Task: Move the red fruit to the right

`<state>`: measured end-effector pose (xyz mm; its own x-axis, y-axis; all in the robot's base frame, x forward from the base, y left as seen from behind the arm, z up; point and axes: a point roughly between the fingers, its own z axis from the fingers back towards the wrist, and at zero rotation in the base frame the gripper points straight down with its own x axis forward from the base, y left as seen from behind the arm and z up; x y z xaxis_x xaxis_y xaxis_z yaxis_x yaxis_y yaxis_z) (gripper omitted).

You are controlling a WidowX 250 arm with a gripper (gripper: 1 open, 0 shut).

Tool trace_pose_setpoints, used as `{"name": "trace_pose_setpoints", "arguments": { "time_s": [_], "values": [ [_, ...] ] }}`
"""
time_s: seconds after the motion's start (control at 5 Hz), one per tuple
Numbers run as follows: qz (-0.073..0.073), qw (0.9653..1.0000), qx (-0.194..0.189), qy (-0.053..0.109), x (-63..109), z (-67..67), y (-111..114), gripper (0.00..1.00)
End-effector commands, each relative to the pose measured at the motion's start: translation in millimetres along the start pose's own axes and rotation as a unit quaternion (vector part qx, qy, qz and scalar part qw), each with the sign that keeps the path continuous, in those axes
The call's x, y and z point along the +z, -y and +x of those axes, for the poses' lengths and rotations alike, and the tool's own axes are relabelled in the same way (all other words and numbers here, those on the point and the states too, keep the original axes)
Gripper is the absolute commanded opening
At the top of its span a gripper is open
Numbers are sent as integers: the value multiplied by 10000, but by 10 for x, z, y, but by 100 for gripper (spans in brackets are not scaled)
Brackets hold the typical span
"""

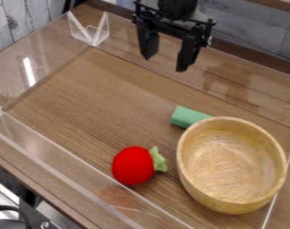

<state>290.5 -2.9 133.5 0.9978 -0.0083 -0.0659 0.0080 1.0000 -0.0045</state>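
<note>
Looking down on a brown wooden table (81, 98) with pale edging along the left. At the top, right of centre, a black robot gripper (166, 55), released, with fingers spread well apart above the tabletop. Near the bottom, just left of centre, a rounded, bright red fruit (133, 167), resting on the wood, with a green leafy tuft (159, 160) toward the right. To the right of the fruit, near but apart from it, a large, round, tan bowl (233, 165). Just beyond the bowl, at its upper left, a pale green block (188, 116), partly hidden by the rim. At the upper left of the table, a whitish, angular object (90, 29), too blurred to identify.
</note>
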Motion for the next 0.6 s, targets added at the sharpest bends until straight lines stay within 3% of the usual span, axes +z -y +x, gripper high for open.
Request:
{"name": "trace_pose_setpoints", "arguments": {
  "time_s": [0.0, 0.2, 0.4],
  "values": [
    [-1, 9998, -219, 3, -137, 99, -2, 100],
    [-21, 10000, -96, 2, -84, 104, -52, 100],
    [-21, 9999, 66, 157, 43, 115, -117, 100]
  ]
}}
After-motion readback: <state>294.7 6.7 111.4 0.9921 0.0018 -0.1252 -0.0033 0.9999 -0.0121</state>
